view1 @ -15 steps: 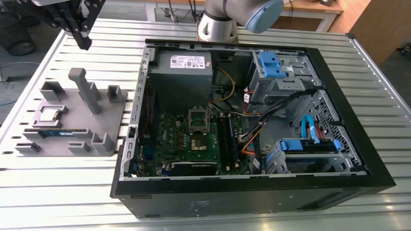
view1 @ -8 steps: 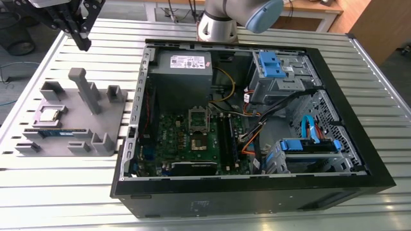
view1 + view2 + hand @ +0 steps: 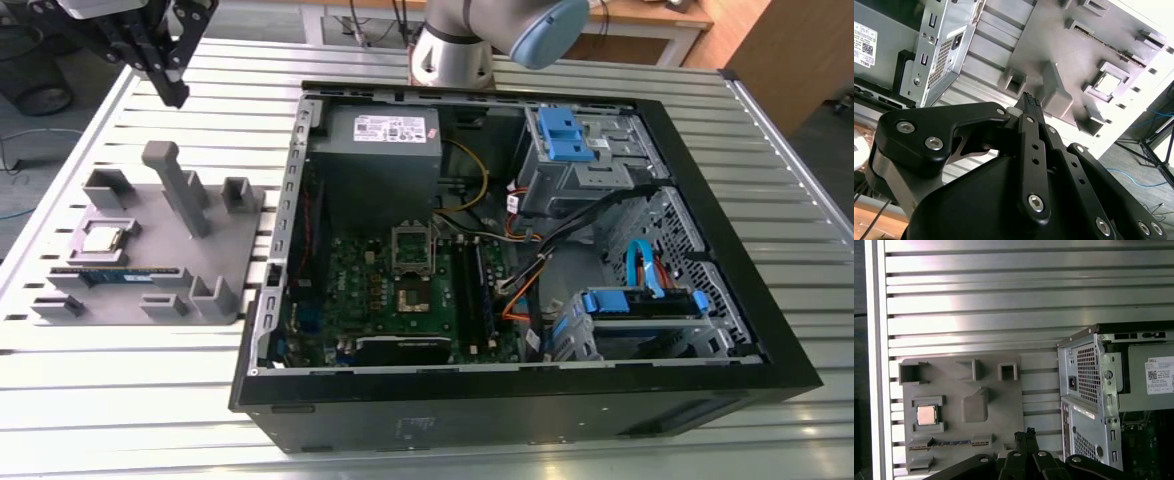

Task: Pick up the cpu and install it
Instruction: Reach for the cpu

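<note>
Hovering tool, cpu seated in its plate

Black two-fingered tool [image 3: 174, 95] hangs point-down from the arm above the slatted metal table [image 3: 80, 400]. In both wrist views its fingers are pressed together on nothing. The small square silver cpu [image 3: 104, 238] lies flat in a recess of the grey moulded fixture plate [image 3: 247, 245], well apart from the tool. The exterior view's edge cuts off the arm's upper links.

Robotics lab, slatted aluminium bench [image 3: 134, 400], open computer case [image 3: 534, 412]
</note>
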`<state>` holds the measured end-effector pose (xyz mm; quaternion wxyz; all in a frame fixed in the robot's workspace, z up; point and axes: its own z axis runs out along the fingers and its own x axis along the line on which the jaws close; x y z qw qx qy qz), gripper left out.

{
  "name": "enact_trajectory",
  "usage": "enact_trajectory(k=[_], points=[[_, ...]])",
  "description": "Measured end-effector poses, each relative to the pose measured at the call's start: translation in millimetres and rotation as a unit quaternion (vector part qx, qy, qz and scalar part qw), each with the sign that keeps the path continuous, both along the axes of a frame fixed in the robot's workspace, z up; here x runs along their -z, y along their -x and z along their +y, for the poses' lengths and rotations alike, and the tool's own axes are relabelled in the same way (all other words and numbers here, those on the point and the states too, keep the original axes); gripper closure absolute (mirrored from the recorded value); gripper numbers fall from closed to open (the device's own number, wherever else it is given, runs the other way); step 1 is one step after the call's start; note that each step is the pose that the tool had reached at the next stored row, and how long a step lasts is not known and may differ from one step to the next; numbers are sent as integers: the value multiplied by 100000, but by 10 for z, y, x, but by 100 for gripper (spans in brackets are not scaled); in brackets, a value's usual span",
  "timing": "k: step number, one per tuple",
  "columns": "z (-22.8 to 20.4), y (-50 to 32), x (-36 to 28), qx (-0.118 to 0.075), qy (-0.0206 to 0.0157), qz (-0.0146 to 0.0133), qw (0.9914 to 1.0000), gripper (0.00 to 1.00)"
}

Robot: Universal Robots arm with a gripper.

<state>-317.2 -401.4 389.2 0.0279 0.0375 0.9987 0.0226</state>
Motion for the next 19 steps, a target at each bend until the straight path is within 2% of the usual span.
enact_trajectory(k=[19], points=[[-22, 50, 47, 3, -1, -4, 100000, 89]])
